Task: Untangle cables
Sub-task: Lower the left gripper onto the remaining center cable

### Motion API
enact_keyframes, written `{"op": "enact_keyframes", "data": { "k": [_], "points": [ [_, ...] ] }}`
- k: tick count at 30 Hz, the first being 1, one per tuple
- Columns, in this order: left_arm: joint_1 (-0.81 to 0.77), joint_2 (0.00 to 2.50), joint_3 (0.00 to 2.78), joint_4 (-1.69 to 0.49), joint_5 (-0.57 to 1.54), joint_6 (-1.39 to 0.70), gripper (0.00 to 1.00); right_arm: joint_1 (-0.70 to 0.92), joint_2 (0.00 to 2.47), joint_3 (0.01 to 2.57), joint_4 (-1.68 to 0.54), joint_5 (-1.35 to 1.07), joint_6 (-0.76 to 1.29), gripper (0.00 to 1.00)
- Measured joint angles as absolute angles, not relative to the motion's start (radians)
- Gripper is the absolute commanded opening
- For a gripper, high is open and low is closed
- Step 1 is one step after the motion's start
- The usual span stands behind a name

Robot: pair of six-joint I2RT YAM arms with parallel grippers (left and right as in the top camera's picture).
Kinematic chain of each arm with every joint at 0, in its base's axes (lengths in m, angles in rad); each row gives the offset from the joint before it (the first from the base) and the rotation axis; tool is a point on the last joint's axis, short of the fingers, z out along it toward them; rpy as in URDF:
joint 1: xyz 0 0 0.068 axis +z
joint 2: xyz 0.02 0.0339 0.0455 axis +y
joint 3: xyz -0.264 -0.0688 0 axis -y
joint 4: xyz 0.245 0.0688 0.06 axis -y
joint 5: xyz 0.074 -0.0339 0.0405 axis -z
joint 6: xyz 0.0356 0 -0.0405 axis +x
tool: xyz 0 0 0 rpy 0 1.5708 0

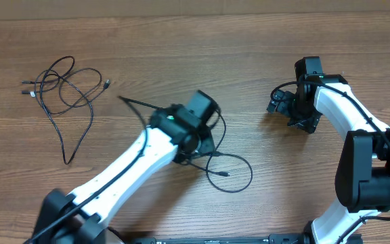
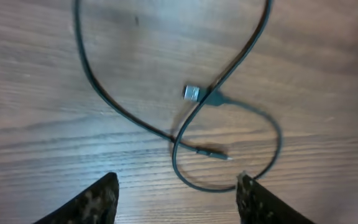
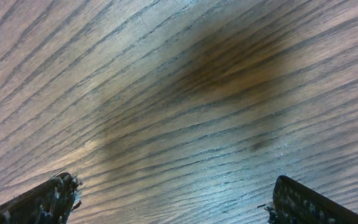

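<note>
Two groups of thin black cables lie on the wooden table. A loose tangle of loops (image 1: 66,91) sits at the far left. A second cable (image 1: 234,173) curls beside my left gripper (image 1: 193,146). In the left wrist view this cable (image 2: 104,93) crosses itself, with a silver USB plug (image 2: 192,93) and a small thin plug (image 2: 219,154) near the crossing. My left gripper (image 2: 178,186) is open just short of that loop, nothing between its fingers; the right fingertip (image 2: 248,190) is close to the loop's lower curve. My right gripper (image 3: 176,193) is open over bare wood, far from the cables.
The right arm (image 1: 357,129) stands at the right side of the table, its gripper (image 1: 281,103) pointing down. The left arm (image 1: 114,179) reaches diagonally from the bottom left toward the middle. Bare wood (image 1: 181,54) lies between the two cable groups and along the far edge.
</note>
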State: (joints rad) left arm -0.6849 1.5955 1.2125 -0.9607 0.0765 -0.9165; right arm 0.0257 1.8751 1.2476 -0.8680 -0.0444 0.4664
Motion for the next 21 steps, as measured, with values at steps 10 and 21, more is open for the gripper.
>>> {"op": "enact_keyframes", "data": {
  "k": [10,21],
  "points": [
    [-0.714,1.739,1.213,-0.957,0.058,-0.936,0.05,0.026,1.875,1.248,-0.868,-0.044,0.467,1.0],
    [-0.726,1.858,1.213,-0.93,0.072,-0.838,0.31,0.026,1.875,1.248,-0.868,-0.044,0.467,1.0]
  ]
}}
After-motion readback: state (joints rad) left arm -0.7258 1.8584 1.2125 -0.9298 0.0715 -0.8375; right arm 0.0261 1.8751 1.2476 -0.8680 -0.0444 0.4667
